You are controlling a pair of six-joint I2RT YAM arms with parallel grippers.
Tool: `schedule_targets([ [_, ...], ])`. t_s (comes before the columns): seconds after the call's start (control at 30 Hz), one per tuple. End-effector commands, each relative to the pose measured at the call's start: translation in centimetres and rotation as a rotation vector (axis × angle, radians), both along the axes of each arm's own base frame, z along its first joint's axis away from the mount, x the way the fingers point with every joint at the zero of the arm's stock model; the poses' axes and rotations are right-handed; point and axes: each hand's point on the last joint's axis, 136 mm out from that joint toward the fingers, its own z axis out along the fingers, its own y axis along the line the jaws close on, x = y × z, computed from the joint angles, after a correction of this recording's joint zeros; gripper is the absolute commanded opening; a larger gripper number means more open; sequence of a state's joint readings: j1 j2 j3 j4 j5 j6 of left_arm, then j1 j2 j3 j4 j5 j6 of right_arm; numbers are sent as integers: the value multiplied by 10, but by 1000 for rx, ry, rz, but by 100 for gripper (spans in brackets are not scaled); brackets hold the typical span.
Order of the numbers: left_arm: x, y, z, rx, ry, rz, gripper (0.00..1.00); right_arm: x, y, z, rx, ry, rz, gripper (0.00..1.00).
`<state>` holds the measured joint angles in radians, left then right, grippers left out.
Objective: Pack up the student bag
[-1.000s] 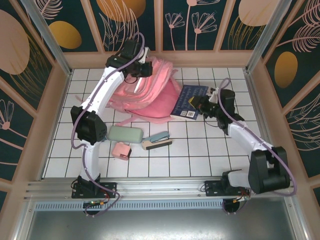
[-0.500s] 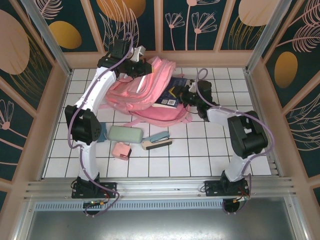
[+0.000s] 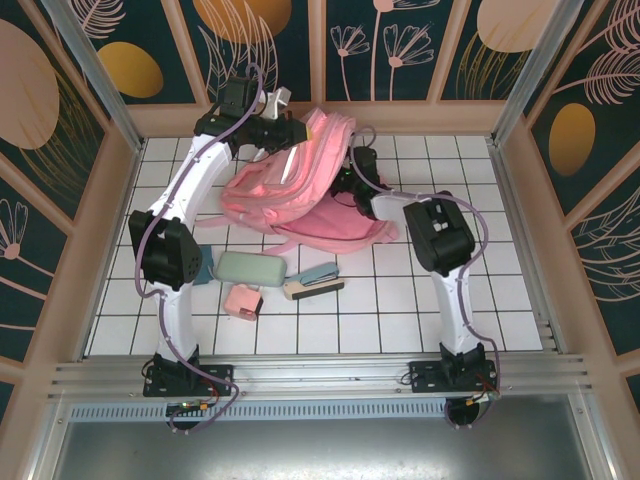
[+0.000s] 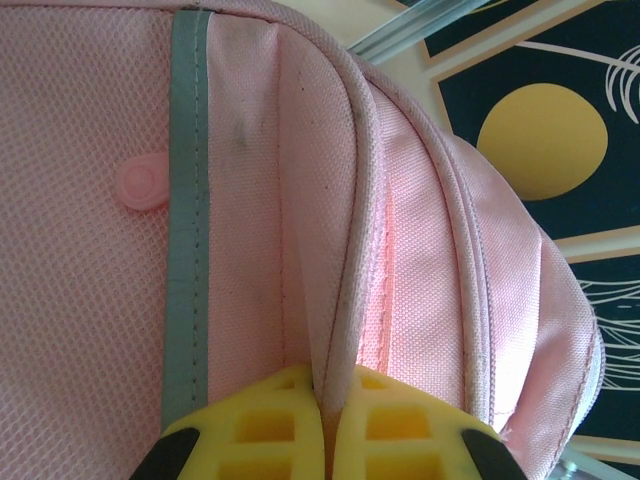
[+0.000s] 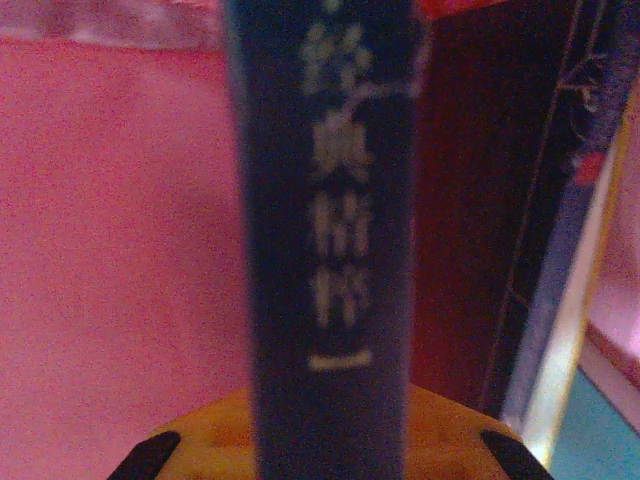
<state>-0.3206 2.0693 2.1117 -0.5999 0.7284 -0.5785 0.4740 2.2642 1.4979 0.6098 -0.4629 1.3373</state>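
Pink fabric makes the bag [image 3: 300,190] soft, light and prone to collapse. It lies at the far middle of the tabletop [image 3: 400,300]. Left hand [image 4: 330,412] pinches its piped rim seam, probably the firmest hold. Right hand [image 5: 330,440] grips a stiff blue book [image 5: 325,200] inside the opening.

1. the overhead view is bright and evenly lit from above; the white tiled table [image 3: 420,300] shows only soft, short shadows beneath the arms.
2. it is sharp throughout, though the silver metal corner posts [image 3: 90,72] lean outward with wide-angle distortion.
3. the left wrist view is bright and crisp; the weave of the large pink fabric backpack [image 4: 90,330] reads clearly.
4. the right wrist view is dim, grainy and red-tinted; the dark blue book spine with pale characters [image 5: 320,250] is blurred.
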Motion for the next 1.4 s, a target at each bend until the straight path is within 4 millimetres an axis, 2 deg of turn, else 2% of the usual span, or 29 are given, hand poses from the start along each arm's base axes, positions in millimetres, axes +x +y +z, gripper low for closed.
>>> schedule_targets([
  [0.0, -17, -7, 85, -130, -225, -76, 0, 12, 23, -2, -58, -18, -17, 0],
  [0.07, -14, -7, 81, -128, -215, -76, 0, 21, 37, -3, -111, -34, -22, 15],
  [0.13, -11, -8, 74, -124, -201, -73, 0, 31, 49, -3, -137, -48, -1, 41],
  [0.17, -8, -8, 70, -123, -192, -70, 0, 34, 53, -5, -155, -46, 15, 50],
  [0.2, -7, -8, 68, -123, -186, -69, 0, 29, 62, -6, -175, -46, 35, 54],
  [0.23, -5, -7, 66, -123, -179, -66, 0, 28, 61, -6, -199, -49, 30, 59],
  [0.3, -1, -4, 62, -119, -172, -55, 0, 25, 47, -3, -235, -59, -6, 68],
  [0.37, 4, 2, 59, -116, -165, -38, 0, 17, 37, 4, -232, -75, -24, 72],
  [0.4, 5, 4, 59, -115, -164, -33, 0, 11, 35, 7, -223, -81, -16, 73],
  [0.43, 7, 7, 58, -113, -161, -23, 0, 14, 19, 9, -219, -81, -30, 74],
  [0.5, 12, 13, 54, -107, -155, -7, 0, 8, 5, 15, -213, -92, -23, 74],
  [0.63, 21, 19, 39, -88, -125, 25, 0, -15, -22, 40, -154, -218, 2, 79],
  [0.77, 25, 19, 31, -79, -119, 33, 0, -35, -54, 48, -153, -252, -3, 80],
  [0.87, 24, 21, 29, -79, -121, 43, 0, -52, -76, 54, -195, -279, -10, 80],
  [1.0, 22, 25, 27, -77, -125, 58, 0, -76, -95, 56, -313, -307, -8, 77],
  [1.07, 21, 31, 26, -76, -124, 82, 0, -94, -102, 51, -406, -319, 1, 72],
  [1.2, 24, 38, 19, -89, -124, 136, 0, -139, -111, 34, -585, -350, 46, 71],
  [1.27, 25, 36, 9, -102, -95, 127, 0, -162, -116, 30, -620, -373, 75, 70],
  [1.37, 23, 36, -4, -97, -79, 129, 0, -202, -116, 34, -623, -463, 132, 68],
])
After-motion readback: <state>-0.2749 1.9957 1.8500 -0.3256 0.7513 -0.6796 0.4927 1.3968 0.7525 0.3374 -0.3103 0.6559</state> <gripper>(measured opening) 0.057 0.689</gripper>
